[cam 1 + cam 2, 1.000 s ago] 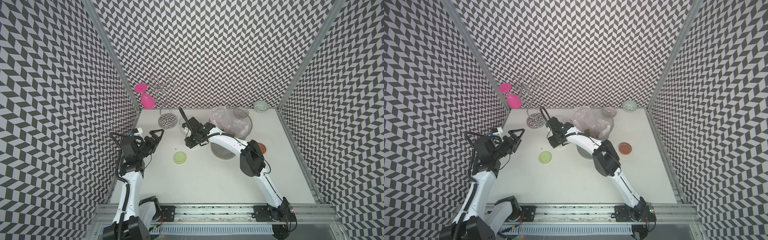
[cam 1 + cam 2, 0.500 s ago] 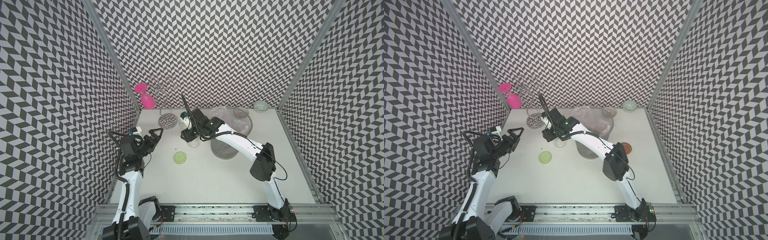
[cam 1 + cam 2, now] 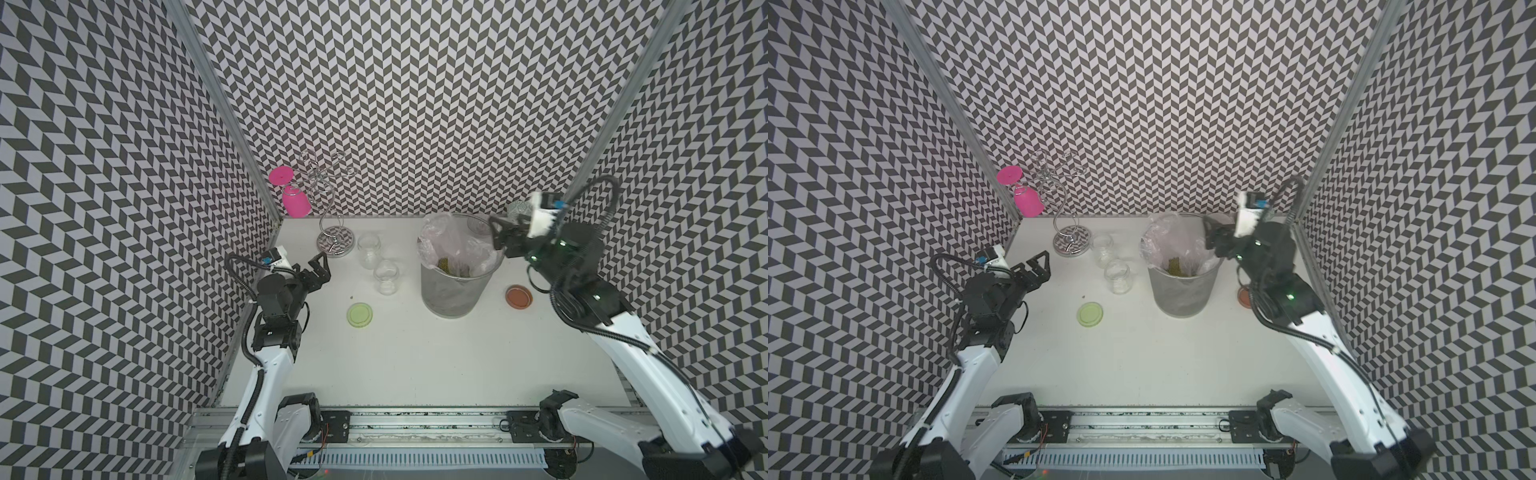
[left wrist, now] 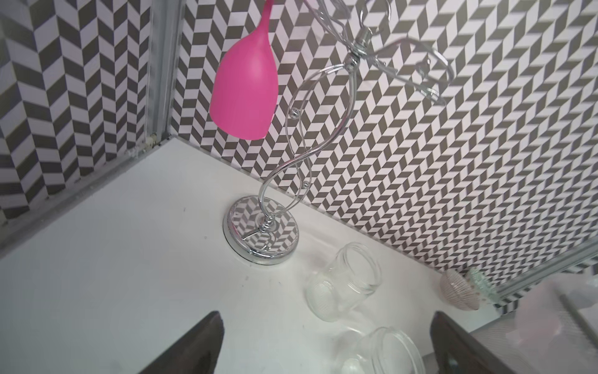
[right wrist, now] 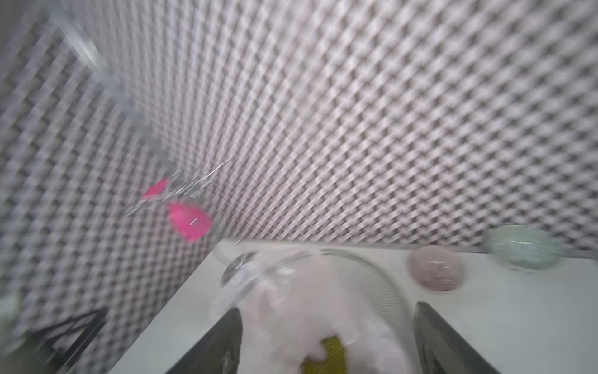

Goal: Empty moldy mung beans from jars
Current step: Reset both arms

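Two clear jars stand lidless and empty side by side, the farther one point(image 3: 368, 249) point(image 3: 1102, 248) point(image 4: 346, 285) and the nearer one point(image 3: 386, 276) point(image 3: 1118, 276) point(image 4: 391, 353). The mung beans point(image 3: 444, 263) point(image 5: 326, 356) lie in the plastic-lined grey bin point(image 3: 428, 286). A pale green lid point(image 3: 360, 314) lies left of the bin and an orange-brown lid point(image 3: 518, 297) lies to its right. My left gripper point(image 3: 319, 266) point(image 4: 326, 315) is open, left of the jars. My right gripper point(image 3: 498, 235) point(image 5: 326, 307) hangs open over the bin's right rim, holding nothing; its wrist view is blurred.
A chrome rack point(image 3: 336, 242) stands at the back left with a pink goblet point(image 3: 295, 201) hanging upside down from it. A pinkish bowl point(image 5: 435, 268) and a pale green glass bowl point(image 5: 521, 247) sit behind the bin by the back wall. Patterned walls close three sides.
My right gripper let go of the nearer jar beside the other one, opened wider and swung right to the bin's far side. The left arm has barely moved.
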Controlling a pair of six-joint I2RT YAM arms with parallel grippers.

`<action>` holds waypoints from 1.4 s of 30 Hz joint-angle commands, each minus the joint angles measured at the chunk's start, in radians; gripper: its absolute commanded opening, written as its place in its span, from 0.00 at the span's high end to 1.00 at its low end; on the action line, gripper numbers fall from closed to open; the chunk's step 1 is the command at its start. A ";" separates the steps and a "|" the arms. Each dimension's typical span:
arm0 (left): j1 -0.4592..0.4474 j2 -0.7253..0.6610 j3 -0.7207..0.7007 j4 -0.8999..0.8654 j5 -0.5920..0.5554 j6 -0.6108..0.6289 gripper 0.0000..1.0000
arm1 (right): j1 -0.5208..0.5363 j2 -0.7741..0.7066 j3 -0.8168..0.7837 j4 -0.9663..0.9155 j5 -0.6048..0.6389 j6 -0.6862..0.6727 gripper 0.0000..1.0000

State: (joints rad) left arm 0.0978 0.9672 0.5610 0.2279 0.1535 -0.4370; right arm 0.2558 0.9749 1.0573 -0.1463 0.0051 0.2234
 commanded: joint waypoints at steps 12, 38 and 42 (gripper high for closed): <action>-0.069 0.272 -0.364 0.825 -0.174 0.334 0.01 | -0.262 0.242 -0.731 0.938 0.125 -0.116 0.17; -0.087 0.602 -0.293 1.023 -0.026 0.478 0.00 | -0.201 0.585 -0.879 1.564 0.055 -0.260 0.16; -0.084 0.594 -0.300 1.028 -0.028 0.472 0.00 | -0.199 0.584 -0.880 1.563 0.062 -0.259 0.15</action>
